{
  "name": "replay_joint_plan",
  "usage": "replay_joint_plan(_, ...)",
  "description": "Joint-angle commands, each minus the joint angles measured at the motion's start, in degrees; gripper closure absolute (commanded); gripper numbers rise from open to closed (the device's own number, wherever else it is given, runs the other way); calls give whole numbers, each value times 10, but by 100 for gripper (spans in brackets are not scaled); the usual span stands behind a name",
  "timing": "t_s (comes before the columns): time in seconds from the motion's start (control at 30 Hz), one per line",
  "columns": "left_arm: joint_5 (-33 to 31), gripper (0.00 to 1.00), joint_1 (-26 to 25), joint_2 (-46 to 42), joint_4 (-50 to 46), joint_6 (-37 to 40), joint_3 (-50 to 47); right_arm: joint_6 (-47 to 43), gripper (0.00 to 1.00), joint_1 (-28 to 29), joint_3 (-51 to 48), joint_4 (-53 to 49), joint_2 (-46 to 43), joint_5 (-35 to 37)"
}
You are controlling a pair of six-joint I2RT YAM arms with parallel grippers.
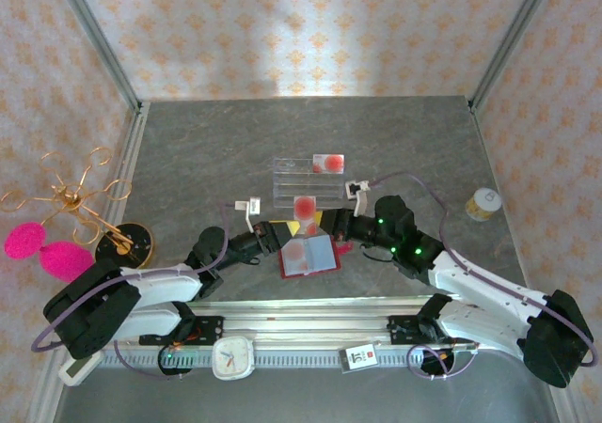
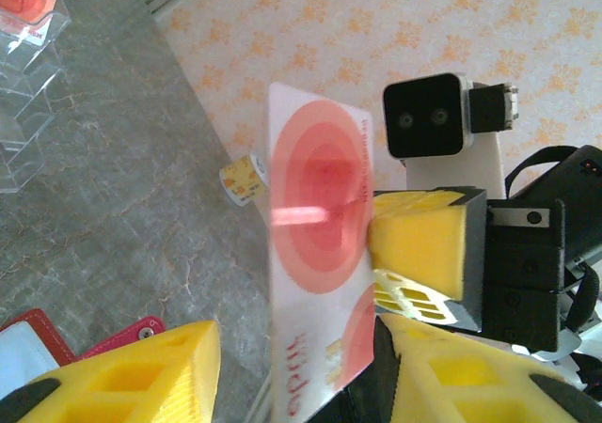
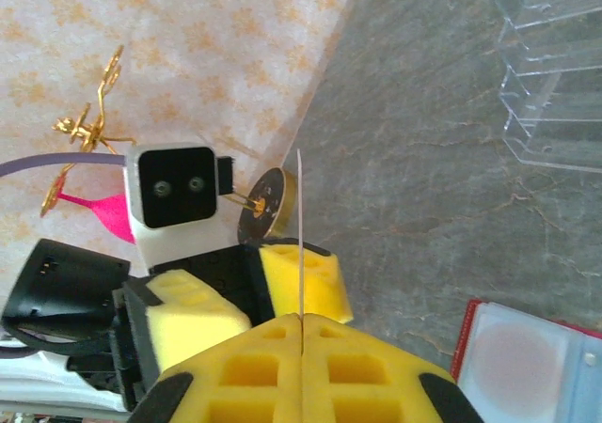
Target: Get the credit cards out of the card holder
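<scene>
While clamped together on one edge of a pale credit card (image 2: pixel 320 207) with a red round mark, right pincer (image 3: pixel 301 321): held it upright, clear of the counter (image 1: pixel 188 150), presumably for handing over to the left pincer. Alongside, left pincer (image 2: pixel 299 362): stood with jaws apart either side of that card, not gripping. Underneath: red card holder (image 1: pixel 308 256), lay open, pale round-marked card visible in a sleeve. Beyond: clear rack (image 1: pixel 306 186), carried a second credit card (image 1: pixel 329 163), likely the drop-off.
</scene>
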Motion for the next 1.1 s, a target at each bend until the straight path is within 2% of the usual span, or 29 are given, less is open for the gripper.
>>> replay_joint_plan(0.0, 6, 58, 7, 5, 46, -7, -5, 5, 100, 7, 13, 41, -1, -13)
replay_joint_plan(0.13, 7, 73, 8, -2, 72, -14, -8, 6, 100, 10, 5, 38, 16, -6)
replay_joint_plan(0.3, 12, 100, 8, -9, 58, -7, 2, 1, 100, 16, -7, 16, 39, 9)
replay_joint_plan(0.37, 21, 100, 8, -15, 30, 8, 12, -16, 99, 15, 2, -27, 36, 32)
replay_joint_plan(0.43, 30, 100, 14, -32, -40, 42, 35, -42, 92, 4, 20, -97, 25, 73)
replay_joint_plan(0.53, 40, 100, 17, -59, -249, 155, 108, -59, 88, -49, 23, -150, -18, 93)
replay_joint_plan(0.6, 47, 100, 18, -52, -397, 258, 183, -68, 87, -96, 21, -171, -48, 87)
replay_joint_plan(0.67, 23, 100, 19, -34, -527, 342, 259, -76, 86, -133, 23, -186, -69, 81)
replay_joint_plan(0.8, 11, 100, 22, 38, -694, 501, 410, -78, 86, -184, 23, -205, -83, 70)
replay_joint_plan(0.97, -11, 100, 22, 143, -879, 731, 597, -63, 87, -201, -2, -199, -90, 49)
replay_joint_plan(1.07, -21, 100, 23, 194, -944, 846, 669, -58, 88, -204, -14, -199, -92, 43)
